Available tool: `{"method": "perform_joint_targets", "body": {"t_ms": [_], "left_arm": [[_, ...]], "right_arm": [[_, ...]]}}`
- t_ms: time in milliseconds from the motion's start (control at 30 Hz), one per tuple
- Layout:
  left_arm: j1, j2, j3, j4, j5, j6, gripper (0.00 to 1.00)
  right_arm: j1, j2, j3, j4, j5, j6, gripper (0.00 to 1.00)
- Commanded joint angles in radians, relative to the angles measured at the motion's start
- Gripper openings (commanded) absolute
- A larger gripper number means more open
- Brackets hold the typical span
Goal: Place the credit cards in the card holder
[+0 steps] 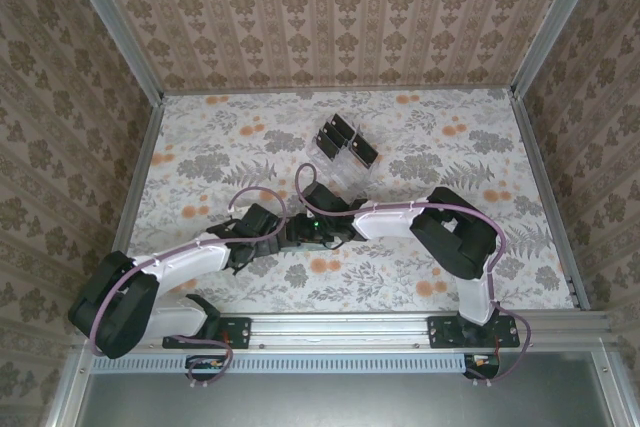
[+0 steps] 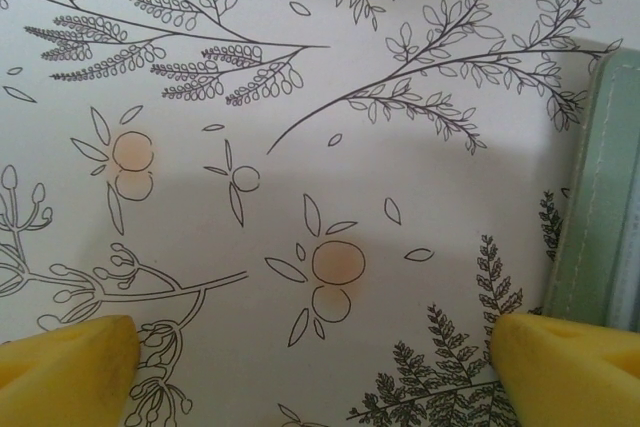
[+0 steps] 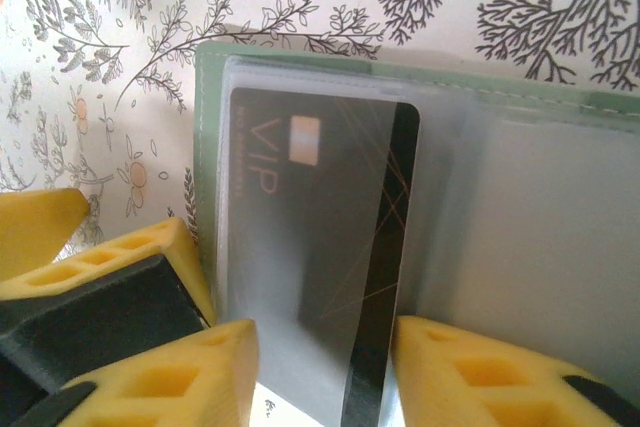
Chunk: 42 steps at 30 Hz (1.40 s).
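The grey-green card holder (image 3: 208,137) lies open on the floral cloth, its clear inner sleeves facing up. One dark credit card (image 3: 320,207) marked VIP sits partly inside the left sleeve, its lower end sticking out. My right gripper (image 3: 325,347) hovers over that end, open, a yellow fingertip on each side of the card. My left gripper (image 2: 315,347) is wide open over bare cloth, its right finger (image 2: 560,357) against the holder's edge (image 2: 595,197). That finger (image 3: 110,257) also appears beside the holder. From above, both grippers (image 1: 262,232) (image 1: 315,232) meet mid-table.
A clear slotted rack (image 1: 345,150) with several dark cards stands behind the grippers, towards the back of the table. Patterned walls close in the left, right and far sides. A metal rail (image 1: 340,327) runs along the near edge.
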Motion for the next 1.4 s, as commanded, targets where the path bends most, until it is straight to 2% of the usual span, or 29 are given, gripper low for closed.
{"method": "perform_joint_targets", "body": {"t_ms": [0, 900, 1133, 1367], "left_arm": [[-0.008, -0.003, -0.020, 0.006, 0.011, -0.021, 1.00], [-0.023, -0.043, -0.036, 0.010, 0.009, -0.027, 1.00], [-0.026, -0.065, -0.028, -0.005, -0.002, -0.026, 1.00], [-0.024, -0.118, -0.002, -0.068, -0.030, -0.017, 1.00]], "right_arm": [[0.008, -0.023, 0.020, -0.114, 0.038, -0.036, 0.45], [0.049, 0.045, 0.146, -0.188, 0.014, -0.070, 0.47], [0.046, 0.005, 0.128, -0.185, 0.019, -0.072, 0.48], [0.036, -0.095, 0.095, -0.177, 0.024, -0.078, 0.55]]}}
